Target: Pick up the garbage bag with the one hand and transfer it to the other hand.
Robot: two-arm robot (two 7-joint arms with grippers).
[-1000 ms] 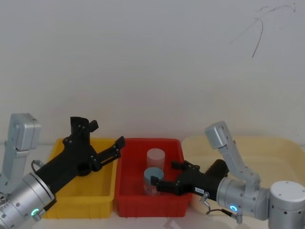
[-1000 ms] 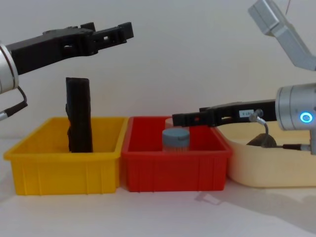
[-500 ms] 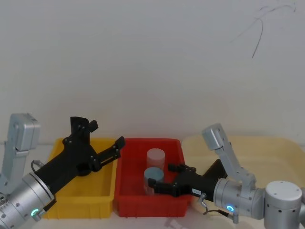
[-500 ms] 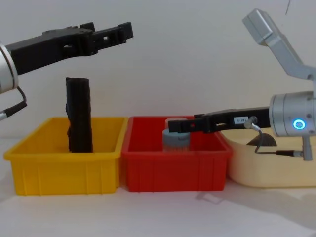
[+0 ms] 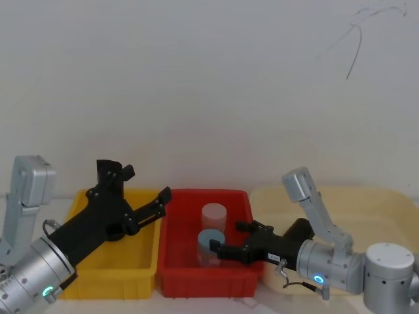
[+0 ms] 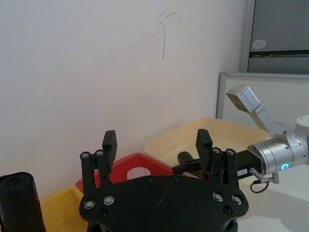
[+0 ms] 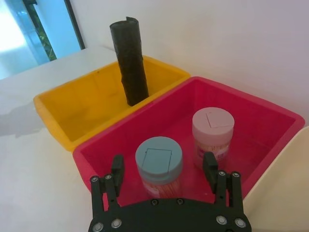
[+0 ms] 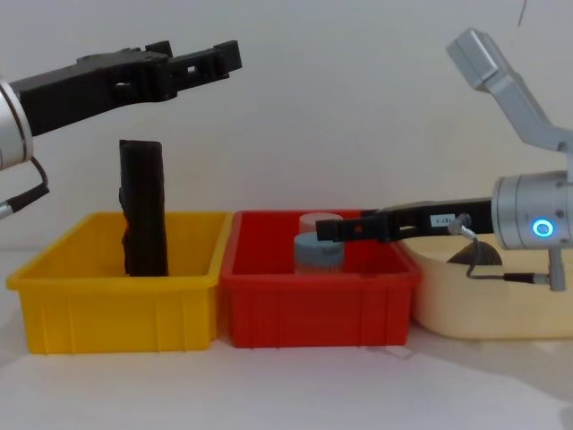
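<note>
The garbage bag stands untouched in the yellow bin, below the released left pincer. The released right pincer hovers over jars; one might be seized mistakenly.

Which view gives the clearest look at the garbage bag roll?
The right wrist view: the garbage bag stands upright in the yellow bin, unobstructed. The chest view shows its side; the left wrist view, its top at the edge.

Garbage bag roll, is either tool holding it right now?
No, the garbage bag stands upright and alone in the yellow bin, with the left tool open above it and off to one side.
</note>
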